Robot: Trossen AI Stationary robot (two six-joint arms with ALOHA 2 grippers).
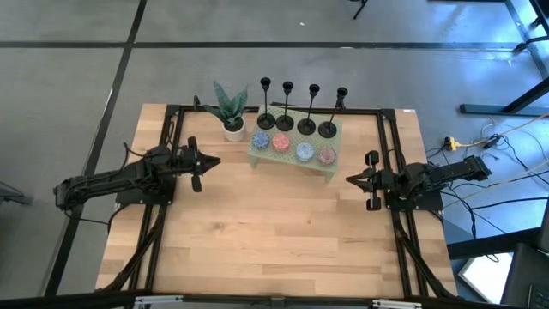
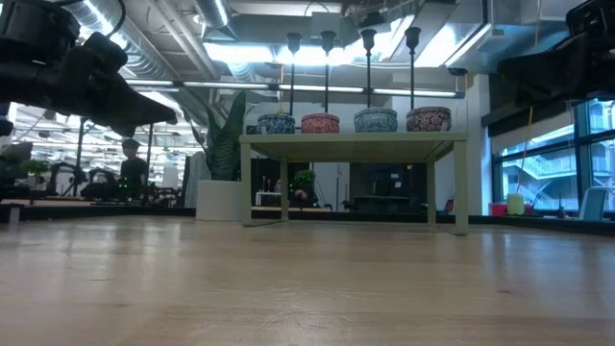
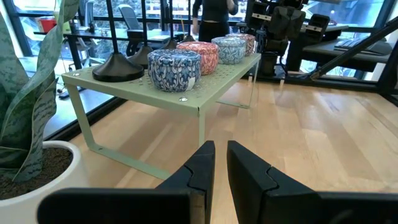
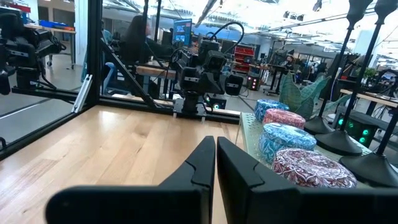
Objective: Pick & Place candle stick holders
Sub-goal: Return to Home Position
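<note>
Several black candle stick holders stand in a row by their round disc bases along the far side of a pale green perforated stand at the table's far middle. Their thin stems rise above it in the low view. My left gripper hovers shut at the table's left, pointing level toward the stand. My right gripper hovers shut at the table's right, just near of the stand's right end. Neither holds anything, as the wrist views show for the left gripper and the right gripper.
Several round patterned tins sit in a row on the stand's near side, in front of the holders. A potted plant in a white pot stands left of the stand. Black rails run along both table sides. Bare wooden tabletop fills the near half.
</note>
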